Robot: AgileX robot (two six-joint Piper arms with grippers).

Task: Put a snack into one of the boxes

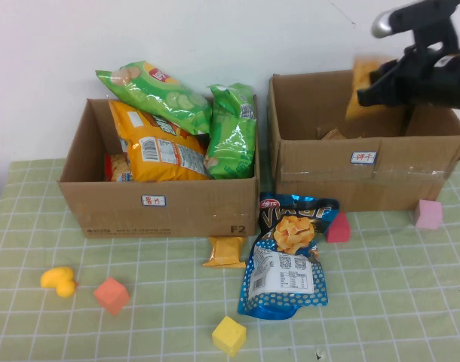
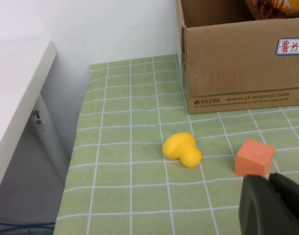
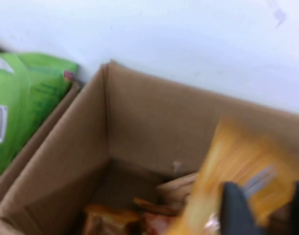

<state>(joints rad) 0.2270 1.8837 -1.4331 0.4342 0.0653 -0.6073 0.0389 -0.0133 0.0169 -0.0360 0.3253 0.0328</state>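
Right gripper (image 1: pixel 375 81) over right box (image 1: pixel 366 178), jaws clamping orange snack pack (image 1: pixel 363 90) for drop inside; left gripper (image 2: pixel 274 205) parked well above table near orange cube (image 2: pixel 254 156), jaw state unclear

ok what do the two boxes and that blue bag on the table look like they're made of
Both boxes, left and right, look like plain brown cardboard, matte, with taped seams and paper labels. The blue bag seems glossy plastic film: it shines and crinkles. The right gripper holds an orange snack pack over the right box; the left gripper hovers over the table.
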